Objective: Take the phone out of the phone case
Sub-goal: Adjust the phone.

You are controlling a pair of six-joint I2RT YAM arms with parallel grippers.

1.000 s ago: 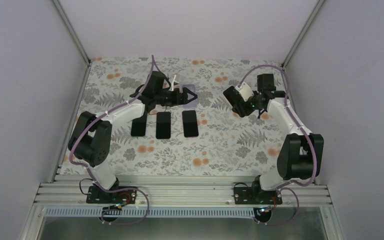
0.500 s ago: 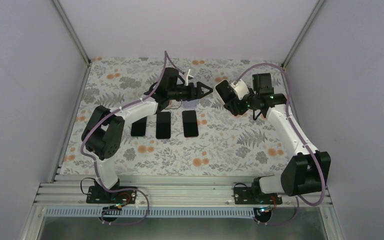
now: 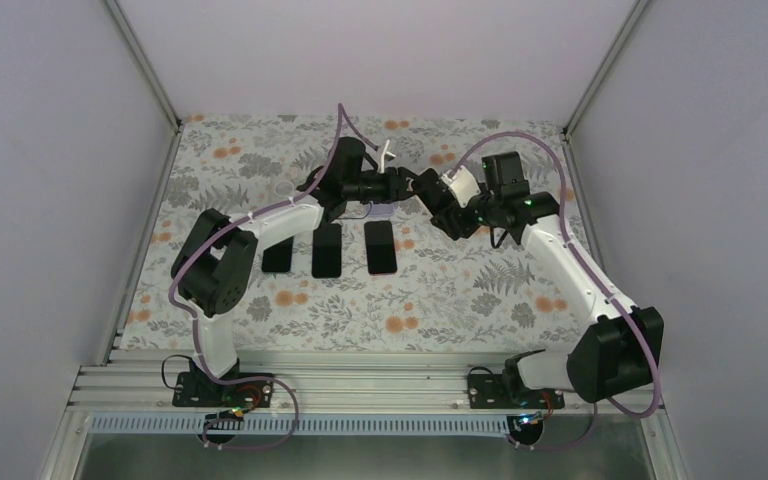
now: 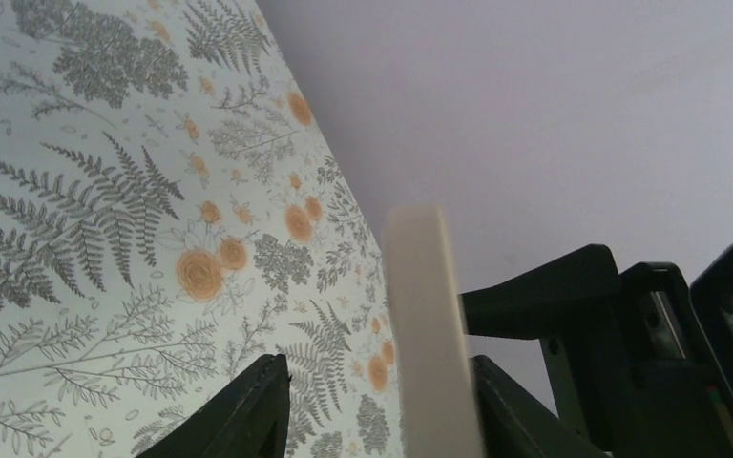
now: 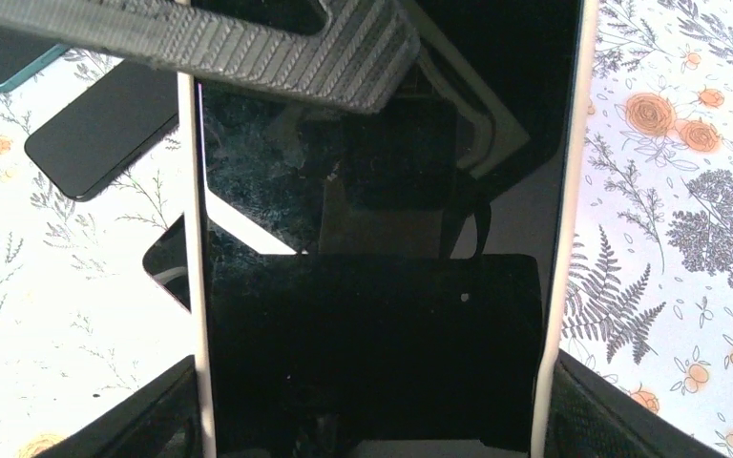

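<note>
The phone [image 5: 372, 315], black screen up in its white phone case [image 5: 561, 191], is held above the mat between both arms. My right gripper [image 5: 372, 401] is shut across its width, one finger on each long edge. From the top view the phone [image 3: 457, 185] shows as a dark patch at the right gripper [image 3: 450, 200]. My left gripper [image 3: 412, 182] meets it from the left. Its jaws [image 4: 377, 367] straddle the case's cream edge [image 4: 427, 324]: the right finger touches it and a gap remains at the left finger. One ribbed left finger pad [image 5: 248, 48] lies across the screen's far end.
Three dark phones [image 3: 278, 255], [image 3: 327, 250], [image 3: 380, 247] lie in a row on the floral mat [image 3: 440, 300] under the arms. A pale flat item [image 3: 381, 208] sits just behind them. Grey walls close in the left, right and back sides.
The left arm swung right, away from the pale item, and its jaws narrowed around the case's end. The right arm carried the phone leftward to meet it.
</note>
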